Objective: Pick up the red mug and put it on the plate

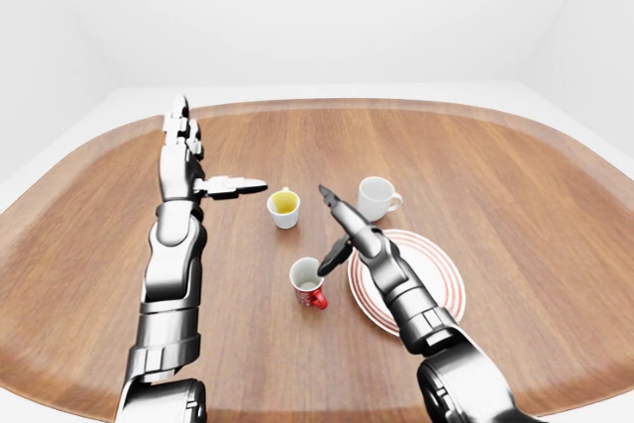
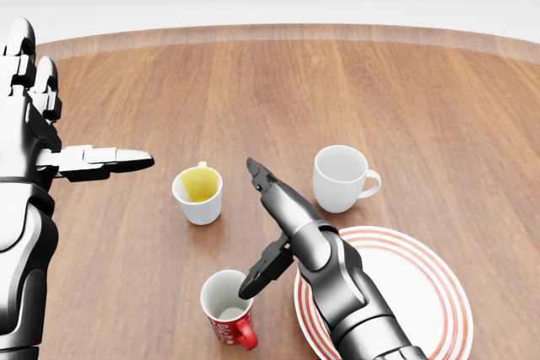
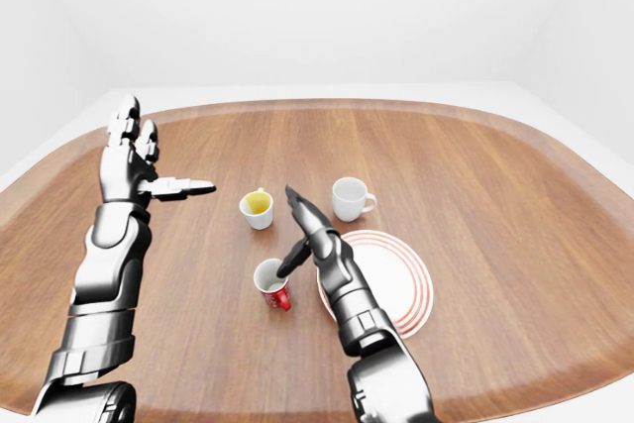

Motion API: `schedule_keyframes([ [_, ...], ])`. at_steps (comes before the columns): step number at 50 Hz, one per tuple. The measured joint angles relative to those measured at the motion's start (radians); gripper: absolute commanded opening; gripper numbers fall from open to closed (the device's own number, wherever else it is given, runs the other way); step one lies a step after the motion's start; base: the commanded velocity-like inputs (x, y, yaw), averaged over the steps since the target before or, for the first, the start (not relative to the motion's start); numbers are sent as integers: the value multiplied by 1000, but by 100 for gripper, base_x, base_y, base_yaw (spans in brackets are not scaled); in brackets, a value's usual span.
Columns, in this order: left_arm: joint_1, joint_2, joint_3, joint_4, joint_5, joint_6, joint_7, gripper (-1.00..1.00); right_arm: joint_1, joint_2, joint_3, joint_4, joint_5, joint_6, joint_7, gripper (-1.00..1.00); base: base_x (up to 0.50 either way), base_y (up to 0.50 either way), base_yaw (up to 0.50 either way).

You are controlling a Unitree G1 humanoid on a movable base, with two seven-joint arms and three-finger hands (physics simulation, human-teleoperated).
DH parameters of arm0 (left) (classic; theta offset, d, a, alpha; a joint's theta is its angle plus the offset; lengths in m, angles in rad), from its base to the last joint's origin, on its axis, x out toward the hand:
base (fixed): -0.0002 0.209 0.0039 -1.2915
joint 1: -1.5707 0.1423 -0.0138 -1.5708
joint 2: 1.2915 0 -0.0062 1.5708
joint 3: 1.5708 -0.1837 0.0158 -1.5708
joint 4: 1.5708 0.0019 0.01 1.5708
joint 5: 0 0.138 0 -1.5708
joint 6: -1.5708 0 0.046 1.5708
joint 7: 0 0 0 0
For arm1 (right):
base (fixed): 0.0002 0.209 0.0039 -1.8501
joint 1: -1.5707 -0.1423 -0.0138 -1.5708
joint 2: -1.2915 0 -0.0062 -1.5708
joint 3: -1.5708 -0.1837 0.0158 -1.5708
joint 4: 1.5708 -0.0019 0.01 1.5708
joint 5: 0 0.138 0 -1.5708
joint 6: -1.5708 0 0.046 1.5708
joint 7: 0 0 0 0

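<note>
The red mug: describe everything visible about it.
The red mug stands upright on the wooden table, low in the head view, just left of the striped plate. Its outside is glossy red with white markings, its inside white and seemingly empty, and its handle points to the lower right. One dark finger of the open right robot hand hangs over its rim; contact can't be confirmed.

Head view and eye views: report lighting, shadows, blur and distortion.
Head view: even, soft light, sharp all over; the red mug and yellow-lined cup cast only faint shadows on the table. Left-eye view: wide-angle, so the table edge bows into a curve; no glare, only soft highlights on the right robot hand. Right-eye view: the same look, nothing blurred.
</note>
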Motion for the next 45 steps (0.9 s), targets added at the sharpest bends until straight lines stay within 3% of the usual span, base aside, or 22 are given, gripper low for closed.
schedule_keyframes([
  [45,4,-6,-3,6,-3,0,-1,100,-139,81,9,380,-19,0,-99,100,0,0,0],
])
